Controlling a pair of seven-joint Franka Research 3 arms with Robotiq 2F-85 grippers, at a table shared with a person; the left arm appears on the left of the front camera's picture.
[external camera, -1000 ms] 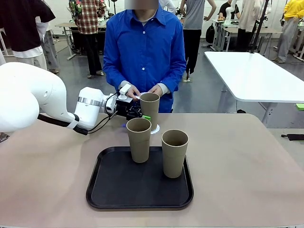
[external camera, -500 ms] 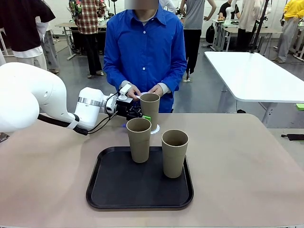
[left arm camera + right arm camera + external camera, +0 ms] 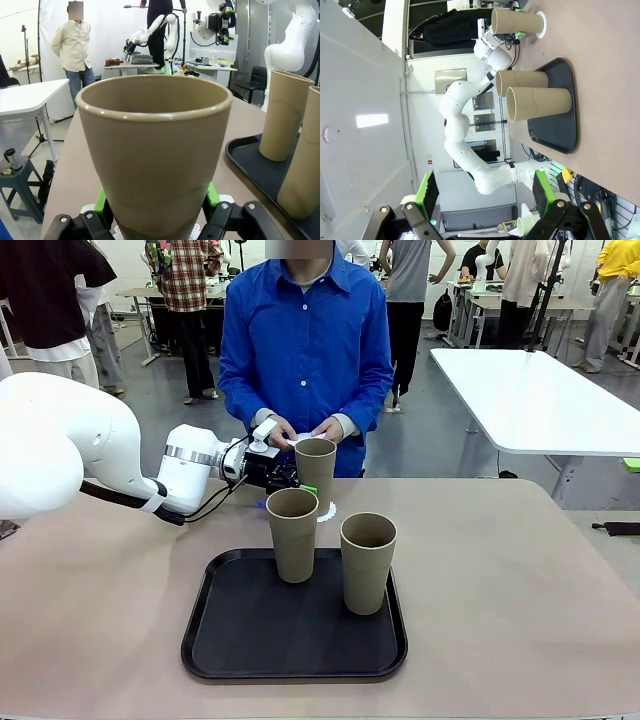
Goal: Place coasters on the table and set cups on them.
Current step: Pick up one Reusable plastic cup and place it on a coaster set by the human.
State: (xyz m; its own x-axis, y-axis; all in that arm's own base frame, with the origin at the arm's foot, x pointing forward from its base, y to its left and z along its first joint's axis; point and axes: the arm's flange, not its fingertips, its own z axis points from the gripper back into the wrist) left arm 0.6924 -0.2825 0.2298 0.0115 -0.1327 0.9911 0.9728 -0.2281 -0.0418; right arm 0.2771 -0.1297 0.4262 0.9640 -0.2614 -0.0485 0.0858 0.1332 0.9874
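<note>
- The left claw (image 3: 156,200) reaches in low over the beige worktop (image 3: 520,580), with one cup (image 3: 316,462) upright between its green pads (image 3: 101,204). I cannot tell whether the pads press the cup's wall or stand just off it.
- This cup stands on a white coaster (image 3: 326,511), just beyond the far edge of the black tray (image 3: 230,640). The coaster's scalloped rim peeks out at the cup's base.
- Two more cups stand upright on the tray, one at the far left (image 3: 292,535) and one nearer and to the right (image 3: 368,562), close together.
- The right claw (image 3: 485,192) is spread wide and pinches nothing. It is well apart from the cups.
- The person's hands (image 3: 328,430) are close together just behind the far cup's rim, with something small and white between them.
</note>
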